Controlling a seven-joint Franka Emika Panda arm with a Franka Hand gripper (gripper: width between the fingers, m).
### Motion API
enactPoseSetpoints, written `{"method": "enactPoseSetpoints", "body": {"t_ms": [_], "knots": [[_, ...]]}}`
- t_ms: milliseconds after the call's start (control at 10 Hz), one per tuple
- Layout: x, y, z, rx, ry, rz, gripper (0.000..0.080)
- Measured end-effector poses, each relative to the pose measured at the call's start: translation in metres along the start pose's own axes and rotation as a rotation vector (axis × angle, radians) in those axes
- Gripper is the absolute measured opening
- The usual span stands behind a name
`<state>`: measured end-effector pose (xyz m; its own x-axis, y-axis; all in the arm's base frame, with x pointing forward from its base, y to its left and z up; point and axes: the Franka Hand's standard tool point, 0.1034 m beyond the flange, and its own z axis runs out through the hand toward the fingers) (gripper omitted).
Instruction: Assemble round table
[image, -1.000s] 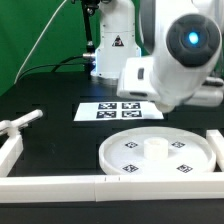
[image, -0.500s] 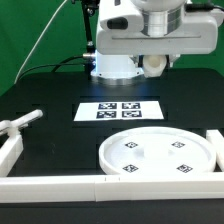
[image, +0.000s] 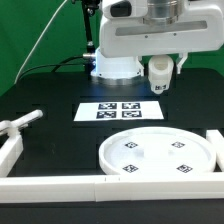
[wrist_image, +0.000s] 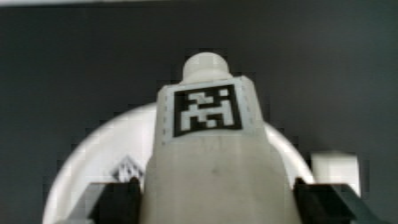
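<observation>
Jaws were seen clenched on the cylinder leg (image: 159, 80) in the exterior view, the leg being held upright in the air above the black table (image: 50, 100), beyond the marker board (image: 120, 111) and well apart from the round disc (image: 158, 150). The disc was laid flat on the table toward the exterior view's right, just behind the white border bars (image: 60, 183), with several square tags shown on its face. In the wrist view, the leg was gripped between the jaws, a black-and-white tag (wrist_image: 210, 108) was shown on its side, and the disc was partly hidden behind it.
</observation>
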<state>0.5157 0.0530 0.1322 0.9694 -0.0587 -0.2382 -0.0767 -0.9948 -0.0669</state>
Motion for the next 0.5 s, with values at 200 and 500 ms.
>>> {"method": "enactPoseSetpoints", "body": {"t_ms": [200,500], "knots": [[0.027,-0.001,-0.008,0.011,0.169,-0.047,0.0406],[0.030,0.002,-0.005,0.000,0.368,-0.050,0.0406]]}}
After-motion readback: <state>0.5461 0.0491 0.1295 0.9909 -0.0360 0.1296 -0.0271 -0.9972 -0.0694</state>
